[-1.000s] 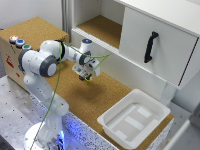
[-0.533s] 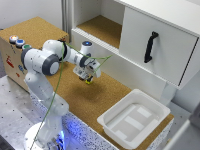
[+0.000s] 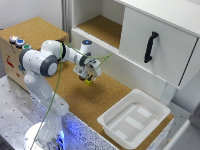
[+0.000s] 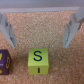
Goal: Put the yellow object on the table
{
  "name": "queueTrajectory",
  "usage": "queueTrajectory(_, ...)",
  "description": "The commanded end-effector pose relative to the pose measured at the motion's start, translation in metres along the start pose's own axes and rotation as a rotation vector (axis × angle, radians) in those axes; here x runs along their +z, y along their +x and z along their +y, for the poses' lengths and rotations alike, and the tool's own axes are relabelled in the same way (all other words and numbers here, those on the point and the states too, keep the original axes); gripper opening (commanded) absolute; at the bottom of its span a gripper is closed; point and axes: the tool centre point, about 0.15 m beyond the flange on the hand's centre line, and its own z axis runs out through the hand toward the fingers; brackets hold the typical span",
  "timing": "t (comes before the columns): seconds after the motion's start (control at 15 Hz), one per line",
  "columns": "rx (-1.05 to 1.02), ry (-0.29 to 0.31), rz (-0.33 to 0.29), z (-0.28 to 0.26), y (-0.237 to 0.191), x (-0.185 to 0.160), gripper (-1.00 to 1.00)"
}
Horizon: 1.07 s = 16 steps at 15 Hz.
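A: Block (image 4: pixel 38 61), yellow, dark letter S on the top face, sitting flat on the cork table (image 4: pixel 45 27). Nothing is gripping it.

B: Gripper?

A: Gripper (image 4: pixel 39 30) is open. In the wrist view both fingers are spread wide with bare cork between them, and the block lies clear of both tips. One finger (image 4: pixel 71 31) is nowhere near touching it.

B: So already released?

A: That's my read. The block rests on its own, square to the surface, not tilted, so the placing looks done. Open jaws fit a let-go, not a grab.

B: Anything beside it?

A: A purple block (image 4: pixel 4 61) just beside it on the cork, cut off by the frame edge. Can't tell if they touch.

B: Outside camera?

A: The arm (image 3: pixel 40 62) reaches over the table in front of the white cabinet (image 3: pixel 150 45), with a speck of yellow under the gripper at the cork. The white tray (image 3: pixel 134 120) is well apart, toward the exterior view's right, and holds nothing I can see. The block is on the table, not in the tray.

B: Risk?

A: The fingers could clip the block if the arm moves sideways; lifting straight up seems safest.
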Motion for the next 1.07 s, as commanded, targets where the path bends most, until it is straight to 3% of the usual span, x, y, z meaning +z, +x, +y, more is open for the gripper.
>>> queueTrajectory(0.0, 0.003, -0.038, 0.021, 0.003, -0.004, -0.001, 1.0)
queueTrajectory(0.8, 0.003, -0.038, 0.021, 0.003, -0.004, -0.001, 1.0)
queueTrajectory(0.87, 0.001, 0.0, 0.002, 0.0, 0.0, -0.001, 1.0)
queueTrajectory(1.0, 0.066, -0.027, 0.013, -0.005, -0.009, -0.019, 1.0)
